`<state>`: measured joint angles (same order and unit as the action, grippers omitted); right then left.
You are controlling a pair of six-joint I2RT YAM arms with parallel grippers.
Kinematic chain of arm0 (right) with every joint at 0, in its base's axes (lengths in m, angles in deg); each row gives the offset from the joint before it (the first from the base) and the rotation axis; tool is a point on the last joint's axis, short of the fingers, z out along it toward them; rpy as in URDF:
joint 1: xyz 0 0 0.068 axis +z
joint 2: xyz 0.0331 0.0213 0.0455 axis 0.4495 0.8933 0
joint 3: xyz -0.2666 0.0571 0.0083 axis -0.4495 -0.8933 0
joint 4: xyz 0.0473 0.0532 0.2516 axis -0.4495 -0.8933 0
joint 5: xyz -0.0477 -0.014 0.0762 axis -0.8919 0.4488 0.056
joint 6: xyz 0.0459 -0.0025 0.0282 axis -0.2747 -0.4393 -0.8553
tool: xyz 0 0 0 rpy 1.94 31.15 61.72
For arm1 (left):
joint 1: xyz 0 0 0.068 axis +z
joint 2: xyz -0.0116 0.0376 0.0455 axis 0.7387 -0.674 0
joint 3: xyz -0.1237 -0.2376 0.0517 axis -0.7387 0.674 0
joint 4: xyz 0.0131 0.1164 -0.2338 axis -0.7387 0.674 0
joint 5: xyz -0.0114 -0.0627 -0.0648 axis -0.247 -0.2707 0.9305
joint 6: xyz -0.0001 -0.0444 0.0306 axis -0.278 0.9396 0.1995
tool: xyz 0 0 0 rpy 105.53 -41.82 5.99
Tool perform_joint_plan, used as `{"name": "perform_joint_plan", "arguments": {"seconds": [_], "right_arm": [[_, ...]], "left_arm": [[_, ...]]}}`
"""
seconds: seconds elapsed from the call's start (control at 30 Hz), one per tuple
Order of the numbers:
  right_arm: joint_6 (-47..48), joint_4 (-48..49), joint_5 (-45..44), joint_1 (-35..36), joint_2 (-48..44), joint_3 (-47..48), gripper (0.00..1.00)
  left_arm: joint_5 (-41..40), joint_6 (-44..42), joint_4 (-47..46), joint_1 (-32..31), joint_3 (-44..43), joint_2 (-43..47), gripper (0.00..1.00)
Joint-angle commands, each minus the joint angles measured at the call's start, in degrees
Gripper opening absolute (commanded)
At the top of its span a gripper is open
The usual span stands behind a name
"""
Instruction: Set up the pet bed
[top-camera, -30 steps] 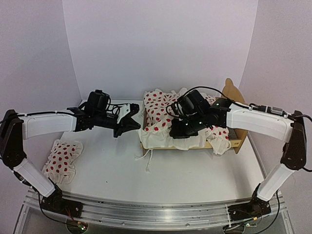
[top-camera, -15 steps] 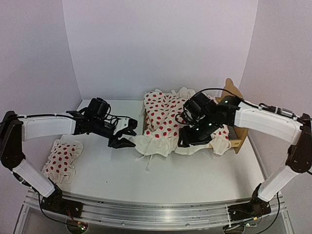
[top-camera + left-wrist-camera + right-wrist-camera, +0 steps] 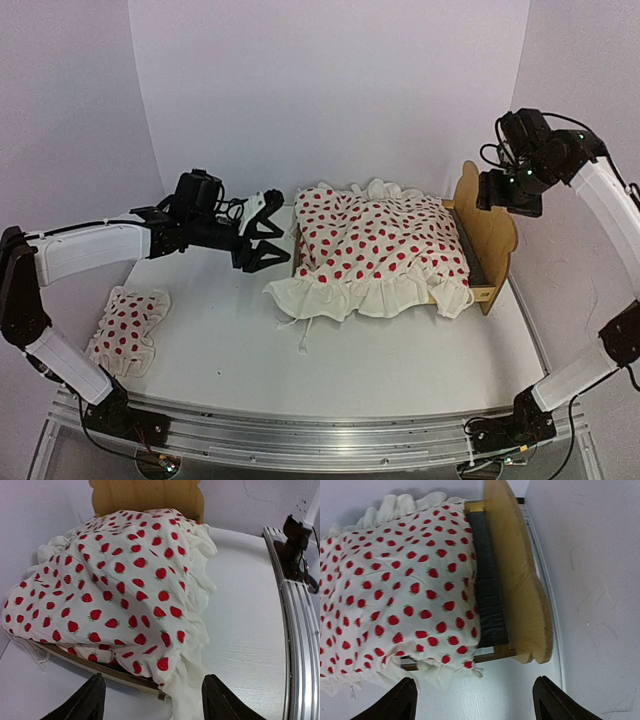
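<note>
Only the right pincer has pulled back from the bed. The right pincer (image 3: 510, 195) now hangs high at the far right, the left pincer (image 3: 272, 240) sits just left of the bed's foot end, and the ruffled cloth (image 3: 375, 245), bunched a moment ago, lies spread.

From above, the pet bed (image 3: 492, 240) stands at the far right of the tabletop (image 3: 400, 370), with the cloth covering nearly all of it. I'd judge the spreading done. The pillow (image 3: 125, 325), well apart at the near left, seems the piece left to place.

From the left wrist, spread dark fingers (image 3: 85, 702) frame soft fabric printed with strawberries. Its frilled hem spills over the plywood rail (image 3: 115, 675) onto the tabletop.

From the right wrist, the fingers (image 3: 400, 700) stand wide apart too, holding nothing. A strip of dark grey mattress pad (image 3: 487, 590) shows bare beside the smooth scalloped headboard (image 3: 517, 580).
</note>
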<state>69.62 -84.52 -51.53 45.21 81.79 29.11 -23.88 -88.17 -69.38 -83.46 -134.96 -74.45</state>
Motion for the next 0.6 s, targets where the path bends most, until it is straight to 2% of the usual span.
{"name": "perform_joint_plan", "arguments": {"seconds": [0.0, 0.1, 0.3, 0.4, 0.47, 0.57], "right_arm": [[10.2, -3.5, 2.7, -10.6, 8.6, 6.5, 0.8], [11.7, -2.4, 6.6, -15.0, 13.0, 8.7, 0.79], [15.0, 0.2, 11.5, -16.8, 17.3, 9.5, 0.73], [16.4, 0.2, 17.4, -16.8, 18.7, 8.5, 0.61], [16.8, 0.1, 19.7, -16.8, 19.0, 6.9, 0.43], [16.9, 0.2, 25.8, -16.7, 18.6, 4.0, 0.29]], "left_arm": [[-6.7, 21.1, -8.6, 0.0, -3.7, -3.4, 0.66], [-8.5, 22.1, -13.2, -0.9, -4.2, -6.3, 0.64], [-15.0, 15.9, -18.5, -5.3, -2.8, -10.1, 0.65], [-16.7, 15.4, -19.3, -6.7, -3.0, -10.4, 0.64], [-17.4, 13.9, -20.0, -7.6, -3.5, -10.0, 0.64], [-18.2, 11.8, -19.6, -8.7, -4.8, -9.4, 0.65]]}}
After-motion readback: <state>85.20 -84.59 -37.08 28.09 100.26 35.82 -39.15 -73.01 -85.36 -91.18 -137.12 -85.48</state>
